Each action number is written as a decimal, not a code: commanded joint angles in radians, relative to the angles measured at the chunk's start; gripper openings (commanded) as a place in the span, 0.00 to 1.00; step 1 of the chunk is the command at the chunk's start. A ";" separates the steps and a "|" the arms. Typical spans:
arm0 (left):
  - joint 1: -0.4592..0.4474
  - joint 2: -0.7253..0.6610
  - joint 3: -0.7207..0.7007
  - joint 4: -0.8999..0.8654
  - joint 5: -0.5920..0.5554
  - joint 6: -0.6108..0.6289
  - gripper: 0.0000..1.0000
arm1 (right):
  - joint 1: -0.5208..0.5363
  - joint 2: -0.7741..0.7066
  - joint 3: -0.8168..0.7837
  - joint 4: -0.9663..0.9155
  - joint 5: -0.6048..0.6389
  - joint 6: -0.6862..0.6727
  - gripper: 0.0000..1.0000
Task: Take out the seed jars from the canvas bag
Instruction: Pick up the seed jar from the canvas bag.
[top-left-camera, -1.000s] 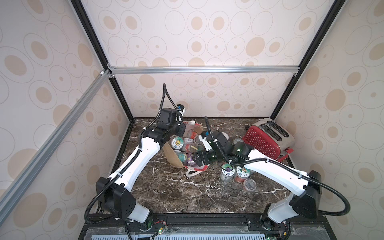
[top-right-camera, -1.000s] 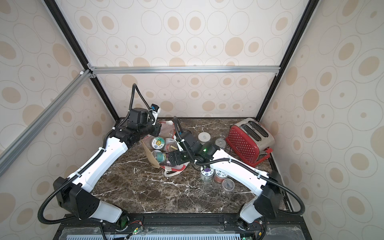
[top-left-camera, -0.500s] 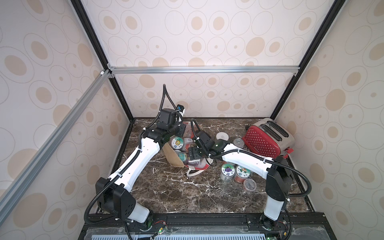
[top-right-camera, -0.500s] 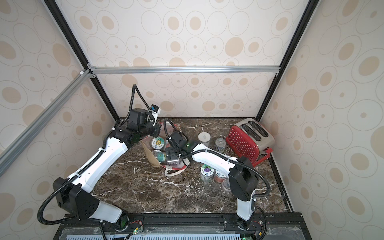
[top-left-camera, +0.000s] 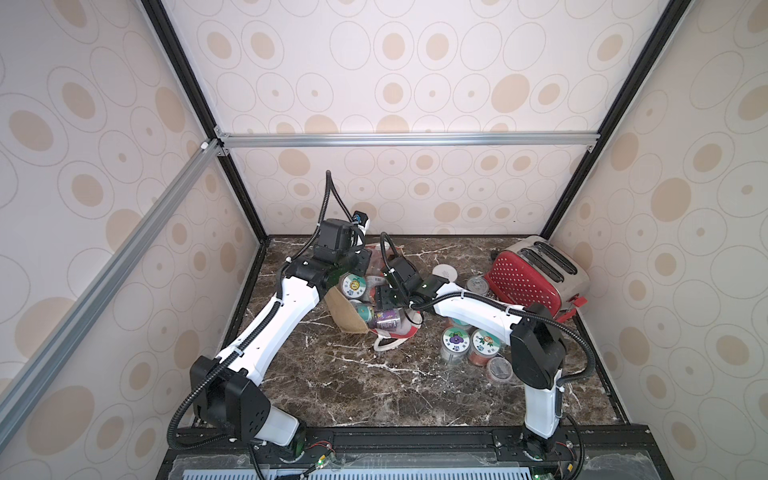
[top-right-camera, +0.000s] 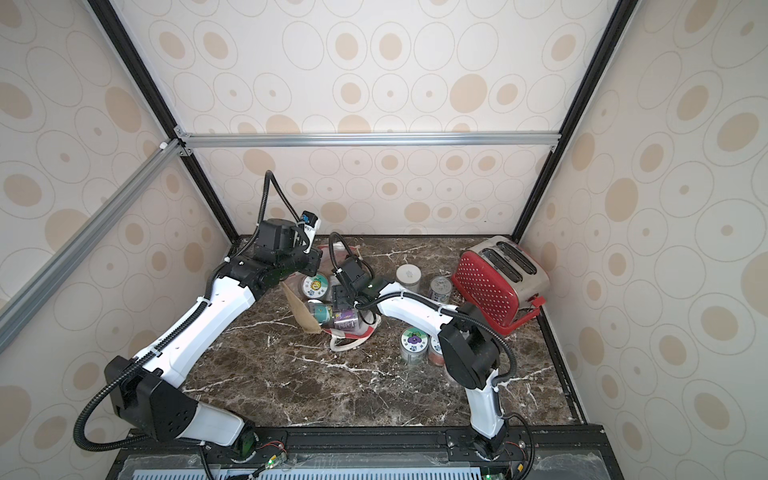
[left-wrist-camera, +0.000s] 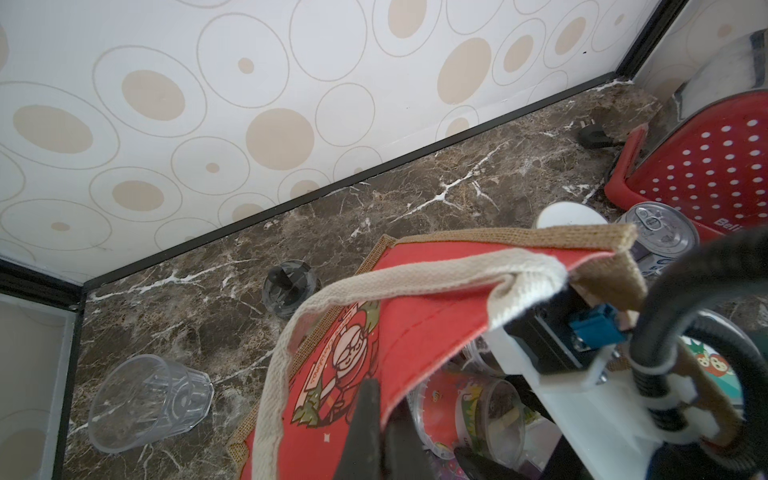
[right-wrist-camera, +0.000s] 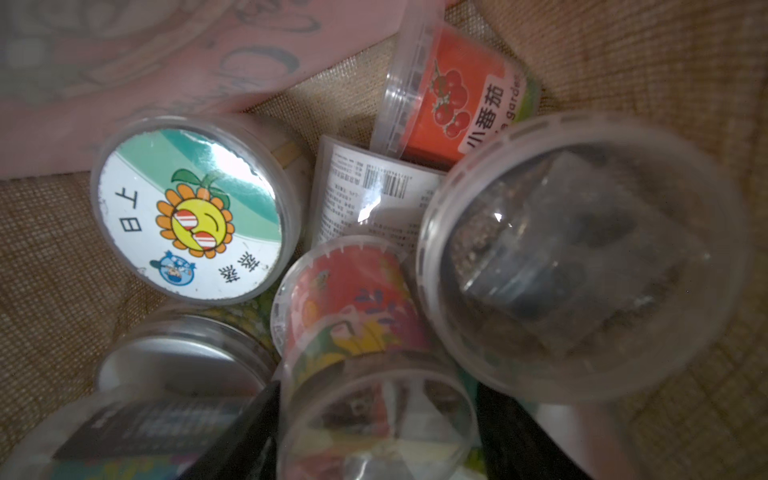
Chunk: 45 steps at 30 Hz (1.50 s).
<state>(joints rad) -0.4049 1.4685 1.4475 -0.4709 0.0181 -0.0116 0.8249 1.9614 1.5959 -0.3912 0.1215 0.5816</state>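
Observation:
The canvas bag (top-left-camera: 348, 320) (top-right-camera: 304, 318) lies on its side near the back of the table, mouth toward the right arm. My left gripper (left-wrist-camera: 384, 411) is shut on the bag's red panel edge (left-wrist-camera: 415, 299) and holds it lifted. My right gripper (right-wrist-camera: 376, 415) (top-left-camera: 384, 297) is inside the bag. Its fingers press both sides of a seed jar with a red and yellow label (right-wrist-camera: 353, 299). Around it lie a sunflower-lid jar (right-wrist-camera: 189, 208) (top-left-camera: 353, 286), a tomato-label jar (right-wrist-camera: 453, 95) and a big clear-lidded jar (right-wrist-camera: 582, 249).
Four jars (top-left-camera: 456, 340) (top-left-camera: 484, 343) (top-left-camera: 500, 369) stand on the table right of the bag. A white-lidded jar (top-left-camera: 444, 273) and a metal can (top-left-camera: 478, 285) sit by the red toaster (top-left-camera: 536, 274). Behind the bag are a drinking glass (left-wrist-camera: 149, 405) and a black-topped shaker (left-wrist-camera: 289, 282).
My right gripper has pushed a little deeper into the bag, its elbow has swung in to the left, and its jaws have narrowed around the jar. The left arm has not moved.

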 joint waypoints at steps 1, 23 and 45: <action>0.005 -0.030 0.001 -0.014 -0.004 0.002 0.00 | -0.010 0.027 0.033 0.023 -0.026 0.020 0.69; 0.036 0.062 0.082 -0.020 -0.112 -0.054 0.02 | -0.009 -0.295 -0.060 0.036 -0.042 -0.008 0.50; 0.095 -0.243 0.063 -0.091 0.482 -0.415 0.98 | -0.078 -0.766 -0.312 -0.005 -0.280 0.082 0.51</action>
<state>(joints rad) -0.3092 1.2926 1.5921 -0.5903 0.2569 -0.3080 0.7658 1.2205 1.3079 -0.4278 -0.0582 0.6247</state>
